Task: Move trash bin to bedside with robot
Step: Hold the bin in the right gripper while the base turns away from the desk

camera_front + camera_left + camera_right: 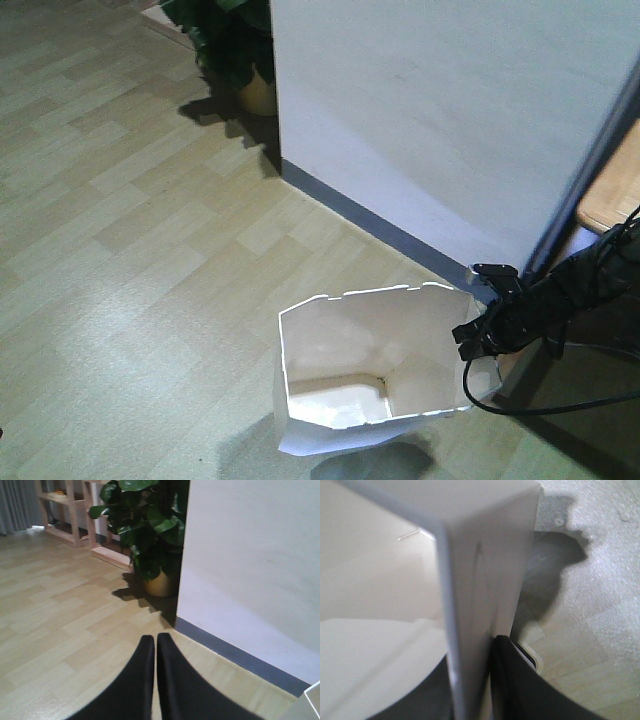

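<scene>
The white trash bin [340,340] hangs above the wood-look floor, low in the front view, its cream inside showing. My right gripper [472,340] is shut on the bin's right rim, one finger inside and one outside. In the right wrist view the thin bin wall [485,580] runs between the two black fingers [520,685] of that gripper [470,652]. My left gripper [155,641] is shut with nothing in it, held above bare floor. The bedside is out of view.
A white wall [450,120] with a grey baseboard [380,225] stands just behind the bin. A potted plant [150,525] sits at the wall's corner, wooden shelves [70,515] beyond it. A light wooden edge [612,190] shows at right. A black cable [540,405] trails from the right arm.
</scene>
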